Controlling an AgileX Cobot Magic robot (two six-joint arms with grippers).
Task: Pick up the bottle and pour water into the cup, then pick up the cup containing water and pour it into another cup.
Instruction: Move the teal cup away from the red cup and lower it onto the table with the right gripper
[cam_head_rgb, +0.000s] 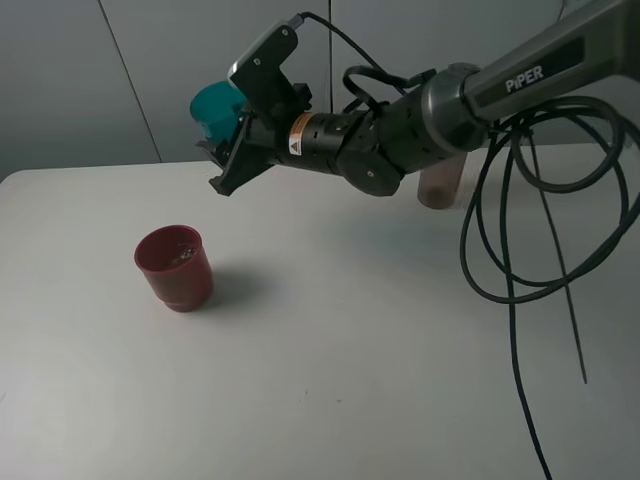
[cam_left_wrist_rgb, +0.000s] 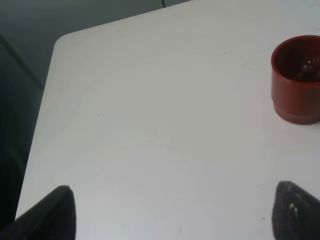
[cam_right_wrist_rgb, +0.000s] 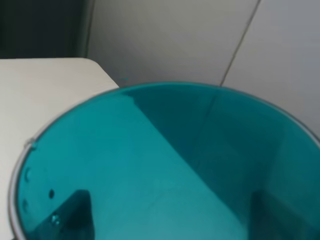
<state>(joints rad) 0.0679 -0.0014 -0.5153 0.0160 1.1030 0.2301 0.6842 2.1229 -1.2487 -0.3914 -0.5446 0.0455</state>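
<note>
My right gripper (cam_head_rgb: 228, 140) reaches across to the left and is shut on the teal translucent cup (cam_head_rgb: 214, 108), holding it high in the air, tilted. The cup's open mouth fills the right wrist view (cam_right_wrist_rgb: 165, 165), and the fingers (cam_right_wrist_rgb: 75, 212) show through its wall. The dark red cup (cam_head_rgb: 175, 264) stands upright on the white table (cam_head_rgb: 350, 390), below and left of the held cup, with glints of liquid inside. It also shows in the left wrist view (cam_left_wrist_rgb: 297, 77). The grey-brown bottle (cam_head_rgb: 440, 186) stands at the back, mostly hidden behind the right arm. My left gripper (cam_left_wrist_rgb: 170, 212) is open and empty above the table.
Black cables (cam_head_rgb: 510, 260) hang in loops from the right arm over the table's right side. A grey wall runs behind the table. The table's rounded far corner (cam_left_wrist_rgb: 62, 40) and dark floor show in the left wrist view.
</note>
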